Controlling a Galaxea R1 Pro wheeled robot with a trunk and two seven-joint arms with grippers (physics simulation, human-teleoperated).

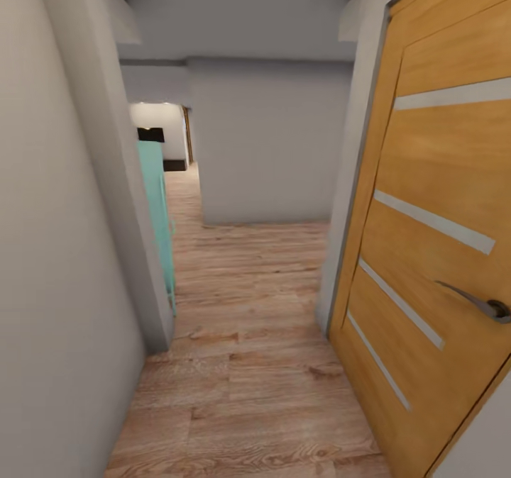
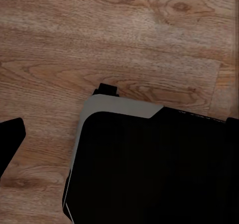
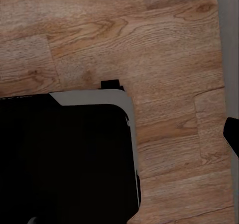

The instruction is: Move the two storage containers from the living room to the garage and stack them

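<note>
The two storage containers are out of view, and so is the garage. I am in a narrow hallway with a light wood plank floor [image 1: 248,364]. A dark fingertip [image 2: 10,140] of my left gripper hangs over the planks beside my black and grey base [image 2: 149,164], with nothing held. One dark fingertip [image 3: 233,134] of my right gripper hangs likewise next to the base [image 3: 64,154], also with nothing in it.
A wooden door [image 1: 433,237] with a metal handle [image 1: 482,304] stands close on the right. A grey wall corner [image 1: 121,180] and a teal piece of furniture [image 1: 157,208] narrow the left side. A grey wall [image 1: 270,145] blocks straight ahead; the passage continues at the far left [image 1: 181,180].
</note>
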